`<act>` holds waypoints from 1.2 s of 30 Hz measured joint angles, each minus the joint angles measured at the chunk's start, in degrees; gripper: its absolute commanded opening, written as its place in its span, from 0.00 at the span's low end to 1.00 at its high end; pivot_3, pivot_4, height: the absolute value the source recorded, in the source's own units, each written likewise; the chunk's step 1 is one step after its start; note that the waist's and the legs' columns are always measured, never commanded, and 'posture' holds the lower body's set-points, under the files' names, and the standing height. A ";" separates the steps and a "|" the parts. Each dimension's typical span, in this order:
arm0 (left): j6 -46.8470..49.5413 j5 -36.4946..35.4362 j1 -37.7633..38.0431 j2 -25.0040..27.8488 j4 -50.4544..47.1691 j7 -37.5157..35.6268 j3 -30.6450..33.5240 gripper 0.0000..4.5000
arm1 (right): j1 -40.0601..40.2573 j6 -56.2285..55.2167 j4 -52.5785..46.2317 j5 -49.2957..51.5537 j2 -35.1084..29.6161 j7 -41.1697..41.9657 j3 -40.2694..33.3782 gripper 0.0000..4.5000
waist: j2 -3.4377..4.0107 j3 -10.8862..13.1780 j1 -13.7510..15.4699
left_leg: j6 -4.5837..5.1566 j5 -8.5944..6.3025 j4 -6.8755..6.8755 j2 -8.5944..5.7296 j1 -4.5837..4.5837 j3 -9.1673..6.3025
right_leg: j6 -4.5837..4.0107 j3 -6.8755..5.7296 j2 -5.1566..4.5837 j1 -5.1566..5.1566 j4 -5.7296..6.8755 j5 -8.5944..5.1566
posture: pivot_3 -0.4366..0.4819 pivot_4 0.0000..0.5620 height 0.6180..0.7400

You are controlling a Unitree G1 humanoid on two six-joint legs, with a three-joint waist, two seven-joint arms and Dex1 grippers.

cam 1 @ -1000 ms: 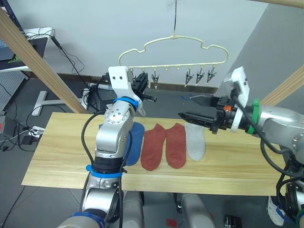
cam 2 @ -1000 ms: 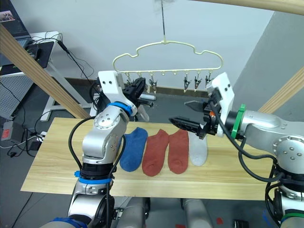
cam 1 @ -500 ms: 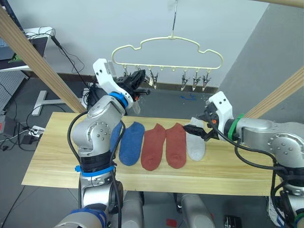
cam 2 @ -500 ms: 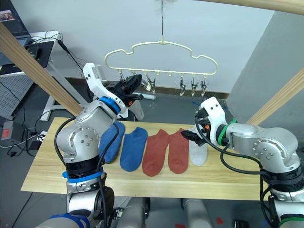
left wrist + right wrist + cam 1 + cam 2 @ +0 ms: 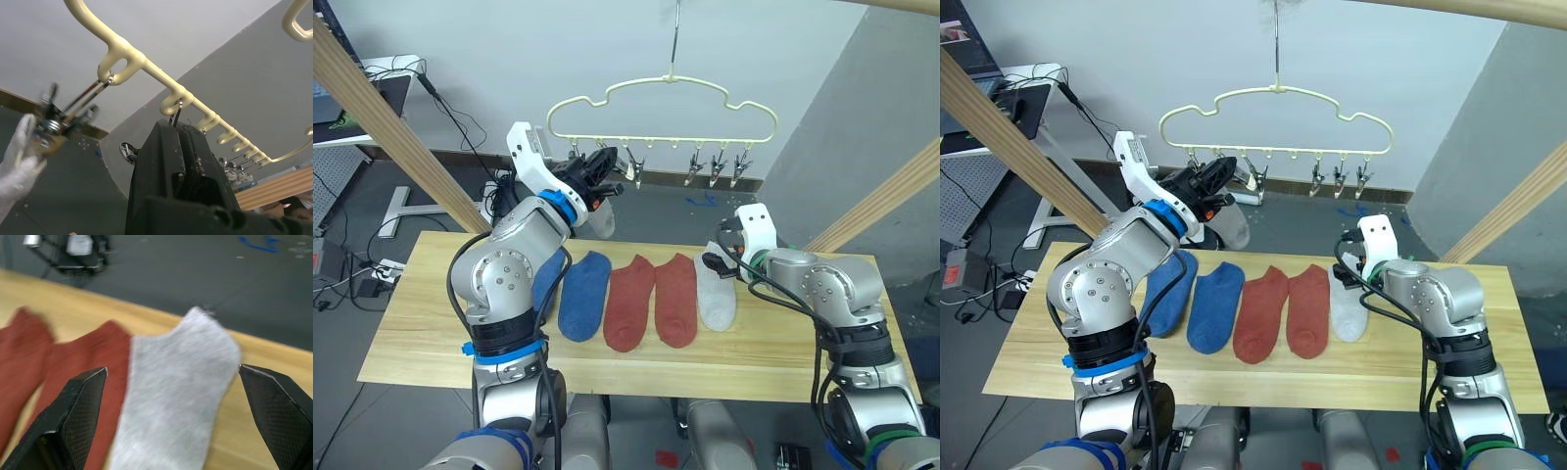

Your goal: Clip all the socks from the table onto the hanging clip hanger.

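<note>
I am seeing the pale-yellow clip hanger (image 5: 666, 103) hanging by its hook above the far edge of the surface (image 5: 431, 333), its row of metal clips dangling below the wire. One light grey sock (image 5: 1232, 227) is hanging from a clip near the hanger's left end. My left hand (image 5: 1215, 176) is reaching up at that end of the row, fingers clenched on the second clip (image 5: 175, 116), just beside the clip holding the hanging sock; the left wrist view is showing the black fingers pressed together right under that clip's loop. Five socks are lying flat side by side on the surface: two blue socks (image 5: 582, 294) on the left, two rust-red socks (image 5: 651, 299) in the middle, and the other light grey sock (image 5: 716, 294) on the right. My right hand (image 5: 173, 382) is hovering low over the grey sock's far end, fingers spread wide to either side of it, grasping nothing.
</note>
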 measured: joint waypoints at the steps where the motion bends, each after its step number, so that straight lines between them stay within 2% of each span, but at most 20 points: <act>1: 0.02 -0.07 0.01 0.10 -0.07 0.08 -0.03 0.01 | -0.21 -0.67 1.15 -1.55 0.70 -0.07 0.01 1.00 | 0.00 0.00 0.02 | 0.00 0.00 -0.01 0.00 0.00 0.00 | -0.02 0.00 0.00 0.00 -0.01 0.01 | 0.45 0.57 1.00; 9: 2.60 -3.81 0.17 1.40 -0.69 1.04 0.83 0.01 | -1.72 -5.70 8.84 -10.19 5.40 0.07 0.03 1.00 | 0.00 0.00 0.03 | 0.00 0.00 -0.04 0.01 -0.01 0.00 | -0.07 -0.01 0.00 0.00 -0.07 0.04 | 0.46 0.57 1.00; 20: 3.88 -7.63 0.14 3.10 -0.58 2.36 2.59 0.01 | -1.70 -6.16 9.54 -14.78 8.58 1.50 -1.28 1.00 | 0.01 0.00 0.07 | 0.00 0.00 -0.04 0.01 -0.01 0.00 | -0.07 -0.01 0.00 0.00 -0.08 0.04 | 0.46 0.57 1.00; 25: 2.72 -5.00 0.94 7.70 -1.12 0.34 -2.39 0.01 | -1.60 -5.97 9.50 -16.41 9.15 2.51 -1.91 1.00 | 0.01 0.01 0.06 | 0.00 0.00 -0.06 0.01 -0.01 0.00 | -0.07 -0.01 0.00 0.00 -0.09 0.04 | 0.47 0.56 1.00; 28: 0.55 -1.02 2.62 11.28 -2.85 -2.37 -7.52 0.16 | -1.59 -5.90 9.49 -16.85 9.24 2.87 -2.36 1.00 | 0.03 0.01 0.03 | 0.00 0.00 -0.09 0.01 0.00 0.01 | -0.07 0.00 0.00 -0.01 -0.10 0.04 | 0.47 0.56 1.00; 34: -3.03 3.64 4.74 12.03 -3.74 -4.83 -12.30 0.56 | -1.60 -5.77 9.49 -17.40 9.72 3.69 -2.67 1.00 | 0.03 0.02 0.03 | 0.00 0.00 -0.09 0.02 0.00 0.02 | -0.08 0.01 0.00 -0.01 -0.10 0.04 | 0.47 0.56 1.00; 36: -4.24 4.81 5.02 12.20 -4.68 -5.54 -13.33 0.56 | -1.60 -5.60 9.42 -17.89 9.80 3.79 -2.75 1.00 | 0.03 0.02 0.03 | 0.00 -0.01 -0.10 0.02 0.00 0.02 | -0.07 0.01 0.00 -0.01 -0.13 0.04 | 0.47 0.55 1.00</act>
